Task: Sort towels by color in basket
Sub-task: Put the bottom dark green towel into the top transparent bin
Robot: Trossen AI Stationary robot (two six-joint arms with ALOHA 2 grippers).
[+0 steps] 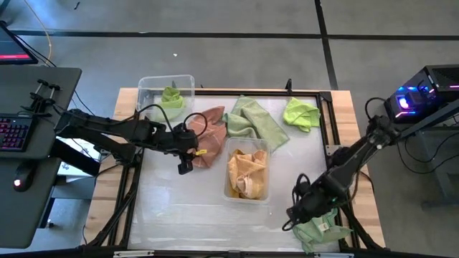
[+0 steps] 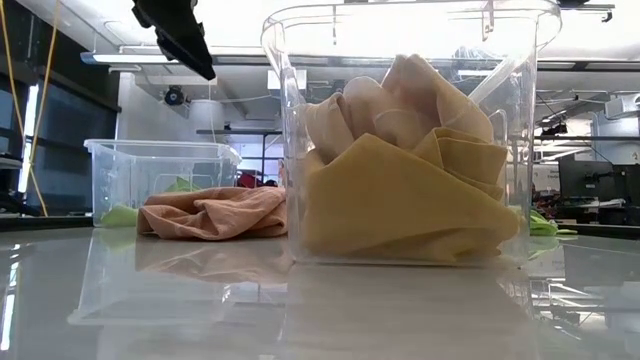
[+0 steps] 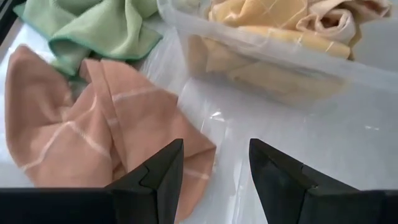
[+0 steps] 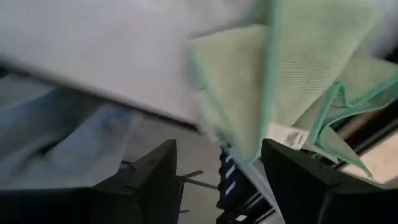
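Right gripper [image 1: 295, 209]: near-right table corner, fingers spread, holding nothing | pale sage green soft towel [image 1: 320, 228]: crumpled, overhanging that corner beside it | Left gripper [image 1: 188, 159]: fingers spread, above salmon pink creased towel [image 1: 206, 136], left of 1 clear plastic basket [image 1: 259, 148].

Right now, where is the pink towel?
In the high view the pink towel lies left of centre on the table, between the middle bin and the far-left bin, touching the sage towel, with the open left claw right beside it.
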